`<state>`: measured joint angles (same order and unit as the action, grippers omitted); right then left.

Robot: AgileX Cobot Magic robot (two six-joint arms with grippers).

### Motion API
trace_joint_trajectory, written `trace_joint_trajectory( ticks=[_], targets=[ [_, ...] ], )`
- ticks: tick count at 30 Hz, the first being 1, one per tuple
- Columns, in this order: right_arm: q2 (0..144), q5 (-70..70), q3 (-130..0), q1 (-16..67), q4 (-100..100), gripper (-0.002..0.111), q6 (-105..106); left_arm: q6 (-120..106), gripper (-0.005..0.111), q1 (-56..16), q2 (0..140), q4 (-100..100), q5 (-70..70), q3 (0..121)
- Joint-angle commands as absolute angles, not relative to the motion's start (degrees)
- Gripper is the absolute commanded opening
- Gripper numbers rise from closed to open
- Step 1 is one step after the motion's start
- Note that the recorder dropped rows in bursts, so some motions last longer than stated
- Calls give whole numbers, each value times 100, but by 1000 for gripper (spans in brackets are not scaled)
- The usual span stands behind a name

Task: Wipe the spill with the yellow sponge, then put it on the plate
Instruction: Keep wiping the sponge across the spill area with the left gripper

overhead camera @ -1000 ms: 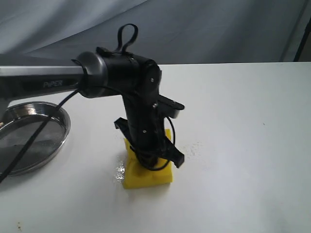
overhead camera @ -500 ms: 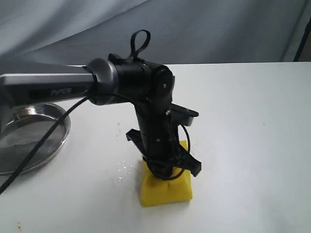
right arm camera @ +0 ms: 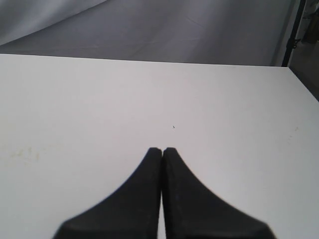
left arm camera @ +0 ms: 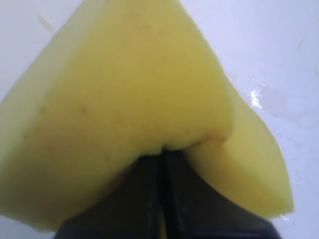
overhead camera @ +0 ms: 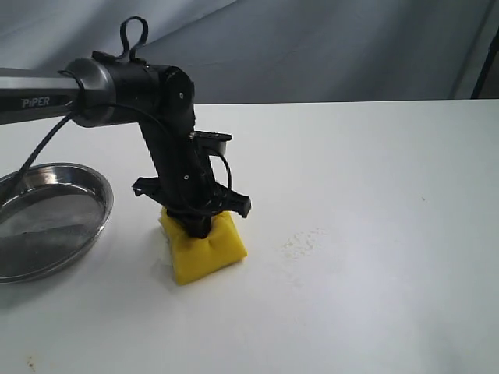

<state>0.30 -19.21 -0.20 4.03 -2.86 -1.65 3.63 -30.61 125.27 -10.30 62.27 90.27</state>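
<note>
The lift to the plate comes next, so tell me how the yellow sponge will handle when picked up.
Probably soft and springy: the yellow sponge buckles into a fold where the left gripper pinches it. Likely light for its bulk, being foam. Possibly damp, since wet glints lie on the table beside it, so it might drip.

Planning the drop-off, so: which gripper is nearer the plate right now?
Left. The left gripper, shut on the yellow sponge, stands close beside the plate, not touching it. The right gripper is shut over the table, with no plate in its wrist view.
</note>
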Motion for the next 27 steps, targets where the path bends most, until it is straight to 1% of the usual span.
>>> trace_joint_trajectory(
  ticks=[1,9,13,16,19,27],
  targets=[
    [0,-1909,0,401,-258,0,-187,423,0,-3608,12613,-833,6162,8965],
    [0,-1909,0,401,-258,0,-187,423,0,-4882,12613,-1016,6123,8965],
    [0,-1909,0,401,-258,0,-187,423,0,-5209,12613,-1043,6010,8965],
    [0,-1909,0,401,-258,0,-201,431,0,-5223,12613,-993,5899,8965],
    [0,-1909,0,401,-258,0,-201,523,0,-5029,12613,-965,5872,8965],
    [0,-1909,0,401,-258,0,-201,602,0,-4064,12613,-965,6016,8965]
  ],
)
